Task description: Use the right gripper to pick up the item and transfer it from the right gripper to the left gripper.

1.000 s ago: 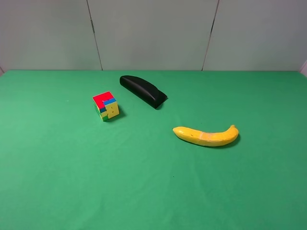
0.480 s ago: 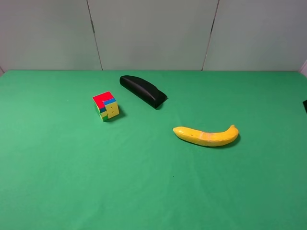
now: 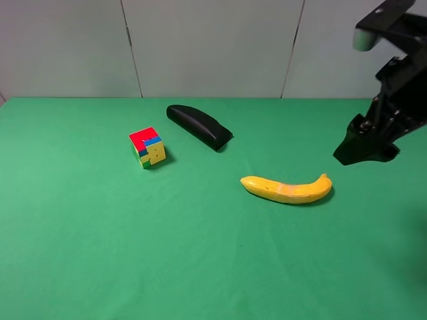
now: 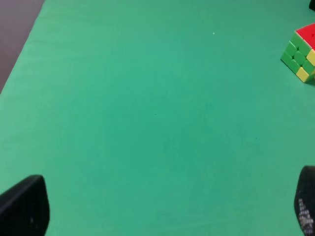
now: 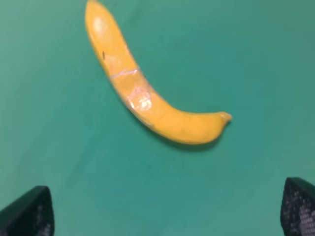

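Note:
The yellow banana lies flat on the green table, right of centre, with a paler band around its middle. My right gripper hangs in the air above and to the right of it, apart from it. In the right wrist view the banana lies ahead of the gripper, whose black fingertips stand wide apart and empty. My left gripper is out of the high view. In its wrist view its fingertips are wide apart over bare table, holding nothing.
A multicoloured puzzle cube stands left of centre and also shows in the left wrist view. A long black case lies behind it towards the middle. The green table ends at a grey back wall.
The right arm has come into the high view from the right edge and now hangs above and right of the banana. The banana, cube and case have not moved.

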You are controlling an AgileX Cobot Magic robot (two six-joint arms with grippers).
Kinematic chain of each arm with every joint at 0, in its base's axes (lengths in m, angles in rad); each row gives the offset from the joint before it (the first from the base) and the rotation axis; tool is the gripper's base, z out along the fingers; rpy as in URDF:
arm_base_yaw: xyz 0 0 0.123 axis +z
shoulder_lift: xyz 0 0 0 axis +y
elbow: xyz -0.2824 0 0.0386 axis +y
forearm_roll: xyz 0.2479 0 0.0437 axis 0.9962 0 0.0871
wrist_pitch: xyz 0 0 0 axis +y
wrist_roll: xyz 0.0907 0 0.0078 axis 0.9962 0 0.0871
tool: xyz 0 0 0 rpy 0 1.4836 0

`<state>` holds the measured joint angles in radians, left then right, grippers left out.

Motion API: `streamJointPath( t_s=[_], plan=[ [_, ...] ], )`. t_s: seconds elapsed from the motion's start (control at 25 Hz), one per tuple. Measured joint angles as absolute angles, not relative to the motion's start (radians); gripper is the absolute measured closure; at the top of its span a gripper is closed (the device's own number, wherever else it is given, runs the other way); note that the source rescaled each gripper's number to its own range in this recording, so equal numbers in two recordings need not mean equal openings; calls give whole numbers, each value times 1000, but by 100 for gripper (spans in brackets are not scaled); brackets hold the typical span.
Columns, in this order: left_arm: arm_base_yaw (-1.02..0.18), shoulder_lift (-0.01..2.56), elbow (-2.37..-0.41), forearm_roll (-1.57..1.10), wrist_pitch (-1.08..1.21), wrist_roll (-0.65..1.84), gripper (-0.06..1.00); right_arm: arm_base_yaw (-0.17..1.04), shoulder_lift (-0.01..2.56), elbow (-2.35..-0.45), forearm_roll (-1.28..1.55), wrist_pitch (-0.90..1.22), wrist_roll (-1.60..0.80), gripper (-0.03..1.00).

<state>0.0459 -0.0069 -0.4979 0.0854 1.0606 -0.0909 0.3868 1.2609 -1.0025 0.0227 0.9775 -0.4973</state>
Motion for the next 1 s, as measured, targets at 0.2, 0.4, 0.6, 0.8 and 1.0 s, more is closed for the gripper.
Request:
streamJointPath(
  t_s=[0.2, 0.4, 0.6, 0.8, 1.0],
  plan=[
    [46, -7, -498, 85, 1061, -91, -5, 387, 1418, -1003, 33, 933, -573, -3],
    [46, -7, -498, 85, 1061, -91, -5, 387, 1554, -1003, 68, 904, -645, -3],
    [46, -7, -498, 85, 1061, -91, -5, 387, 1659, -1003, 93, 843, -692, -3],
    [46, -7, -498, 85, 1061, -91, -5, 387, 1725, -1003, 105, 802, -741, -3],
    [46, -7, -498, 85, 1061, -91, -5, 387, 1781, -1003, 115, 756, -796, -3]
  ],
)
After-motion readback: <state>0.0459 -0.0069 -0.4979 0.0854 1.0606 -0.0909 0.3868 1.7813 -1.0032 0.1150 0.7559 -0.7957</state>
